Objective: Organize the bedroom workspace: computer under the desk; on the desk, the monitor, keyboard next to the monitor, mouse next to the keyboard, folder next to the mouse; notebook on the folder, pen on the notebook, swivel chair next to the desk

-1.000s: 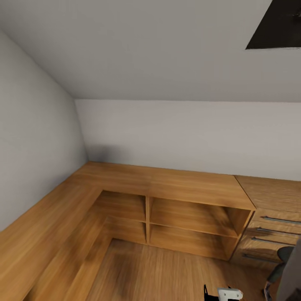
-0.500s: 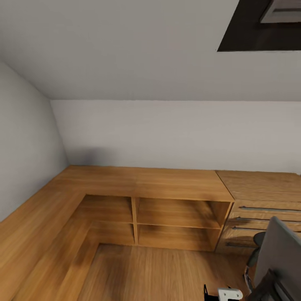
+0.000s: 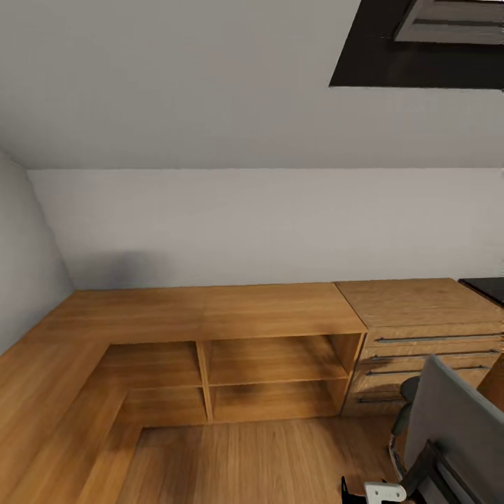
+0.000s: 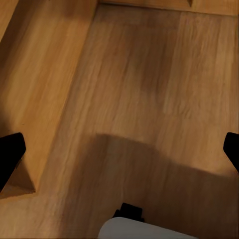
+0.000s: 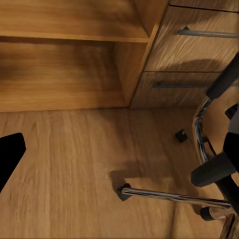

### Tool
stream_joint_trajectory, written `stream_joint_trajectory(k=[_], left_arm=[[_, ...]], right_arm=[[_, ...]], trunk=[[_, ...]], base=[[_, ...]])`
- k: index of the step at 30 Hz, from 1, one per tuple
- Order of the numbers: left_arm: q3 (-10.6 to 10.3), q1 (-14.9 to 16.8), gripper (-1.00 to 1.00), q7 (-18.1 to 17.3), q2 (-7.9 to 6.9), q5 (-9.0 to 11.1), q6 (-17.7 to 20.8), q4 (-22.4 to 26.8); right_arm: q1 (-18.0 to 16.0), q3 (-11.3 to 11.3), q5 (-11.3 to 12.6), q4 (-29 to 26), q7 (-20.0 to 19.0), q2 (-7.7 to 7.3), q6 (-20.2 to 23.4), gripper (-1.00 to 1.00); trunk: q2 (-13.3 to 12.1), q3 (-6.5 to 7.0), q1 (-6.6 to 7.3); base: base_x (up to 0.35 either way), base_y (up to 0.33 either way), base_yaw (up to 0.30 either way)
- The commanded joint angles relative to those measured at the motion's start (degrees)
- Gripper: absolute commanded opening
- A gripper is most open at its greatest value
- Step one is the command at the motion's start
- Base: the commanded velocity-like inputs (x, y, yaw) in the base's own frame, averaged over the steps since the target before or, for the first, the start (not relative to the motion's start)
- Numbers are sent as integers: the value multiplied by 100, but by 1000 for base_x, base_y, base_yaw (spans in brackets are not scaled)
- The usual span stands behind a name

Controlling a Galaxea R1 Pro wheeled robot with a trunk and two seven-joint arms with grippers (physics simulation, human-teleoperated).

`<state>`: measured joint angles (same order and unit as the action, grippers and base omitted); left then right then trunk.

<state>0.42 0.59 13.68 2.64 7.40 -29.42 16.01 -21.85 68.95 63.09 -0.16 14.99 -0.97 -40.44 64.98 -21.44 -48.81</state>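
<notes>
The swivel chair (image 3: 455, 427) stands at the lower right of the head view, grey back toward me, with a black armrest below it. Its chrome base (image 5: 201, 134) and a caster leg (image 5: 169, 195) lie on the oak floor close under my right gripper (image 5: 119, 152), which is open and empty. My left gripper (image 4: 120, 154) is open too, hanging over bare floor beside a low oak ledge (image 4: 30, 99). A glossy black corner of the desk (image 3: 486, 288) shows at the right edge. The computer, monitor, keyboard, mouse, folder, notebook and pen are out of view.
A low oak shelf unit (image 3: 273, 364) runs along the far wall under the sloped ceiling. Right of it stands a light-wood drawer chest (image 3: 420, 336). An oak ledge (image 3: 42, 378) follows the left wall. A skylight (image 3: 420, 42) opens at the top right.
The whole head view has swung to the right. More of the swivel chair, the drawer chest and the skylight has come into view, and the desk's black corner has appeared.
</notes>
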Motion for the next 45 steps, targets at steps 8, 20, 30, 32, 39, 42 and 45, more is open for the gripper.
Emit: stream_joint_trajectory(k=[8,20,30,32,39,42,45], left_arm=[[2,2,100,-5,0,33,-20,-1],[2,2,100,-5,0,33,-20,-1],[2,2,100,-5,3,33,-20,-1],[2,2,100,-5,5,33,-20,-1],[2,2,100,-5,2,33,-20,-1],[2,2,100,-5,0,33,-20,-1],[2,2,100,-5,0,33,-20,-1]], right_arm=[[-4,49,-12,-2,48,0,1,100],[-4,49,-17,-2,48,0,1,100],[-4,55,-24,6,41,0,1,100],[-4,56,-24,7,40,0,1,100],[-4,57,-25,7,35,0,1,100],[-4,58,-25,7,33,0,1,100],[-4,58,-25,7,31,-1,1,100]], trunk=[[4,-6,-3],[4,-6,-3],[4,4,-3],[4,8,-3],[4,22,-3],[4,28,-3],[4,35,-3]], base=[[178,121,-270],[16,72,-270],[83,133,-270],[7,7,-270],[3,8,-270],[77,162,-270],[128,202,-270]])
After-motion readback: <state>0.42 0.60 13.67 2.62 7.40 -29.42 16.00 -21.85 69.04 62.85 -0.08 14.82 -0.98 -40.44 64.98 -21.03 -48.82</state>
